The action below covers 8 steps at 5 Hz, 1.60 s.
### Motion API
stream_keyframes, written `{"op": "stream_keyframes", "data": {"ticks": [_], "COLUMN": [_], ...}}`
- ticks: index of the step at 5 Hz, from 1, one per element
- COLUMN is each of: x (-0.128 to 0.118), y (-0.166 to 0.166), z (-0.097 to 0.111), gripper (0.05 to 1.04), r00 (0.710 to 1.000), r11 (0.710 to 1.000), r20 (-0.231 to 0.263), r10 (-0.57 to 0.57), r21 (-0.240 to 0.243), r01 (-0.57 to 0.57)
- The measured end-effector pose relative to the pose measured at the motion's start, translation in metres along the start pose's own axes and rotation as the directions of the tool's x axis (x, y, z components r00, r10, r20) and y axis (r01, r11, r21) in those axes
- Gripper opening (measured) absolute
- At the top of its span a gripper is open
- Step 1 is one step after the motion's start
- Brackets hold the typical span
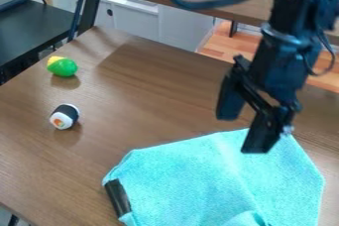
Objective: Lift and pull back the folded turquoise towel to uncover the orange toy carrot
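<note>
Beyond our brown wood-grain table (152, 101) we see white cabinets (136, 24) and a strip of orange-brown wooden floor (222, 46). Our black two-finger gripper (242, 132) hangs with its fingers spread and nothing between them, over the far edge of a rumpled turquoise cloth (192, 175). Toward the table's left side we have a white-and-black toy sushi roll (65, 116) and a green-and-yellow toy (63, 66).

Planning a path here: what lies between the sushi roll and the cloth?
Just bare table: in the camera view, nothing stands between the sushi roll and the cloth.
</note>
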<state>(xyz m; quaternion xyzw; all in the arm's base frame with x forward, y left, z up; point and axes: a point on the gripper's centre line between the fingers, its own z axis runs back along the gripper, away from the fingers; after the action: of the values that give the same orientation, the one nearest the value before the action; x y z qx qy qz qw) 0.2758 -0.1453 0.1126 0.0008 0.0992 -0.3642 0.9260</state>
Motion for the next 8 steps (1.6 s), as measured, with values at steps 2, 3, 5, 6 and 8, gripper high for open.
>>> {"op": "stream_keyframes", "data": {"ticks": [2, 3, 5, 6, 8], "x": [0.016, 0.023, 0.032, 0.034, 0.040], "y": [-0.013, -0.022, -0.039, -0.046, -0.061], "z": [-0.020, -0.035, -0.055, -0.064, -0.079], "gripper": [1.000, 1.000, 1.000, 1.000, 1.000], "r00": [0.996, 0.992, 0.972, 0.960, 0.945], "r11": [0.996, 0.992, 0.971, 0.959, 0.940], "r20": [-0.047, -0.079, -0.131, -0.161, -0.185], "r10": [-0.072, -0.099, -0.194, -0.227, -0.269], "r21": [0.048, 0.070, 0.116, 0.135, 0.165], "r01": [0.074, 0.105, 0.209, 0.249, 0.300]}}
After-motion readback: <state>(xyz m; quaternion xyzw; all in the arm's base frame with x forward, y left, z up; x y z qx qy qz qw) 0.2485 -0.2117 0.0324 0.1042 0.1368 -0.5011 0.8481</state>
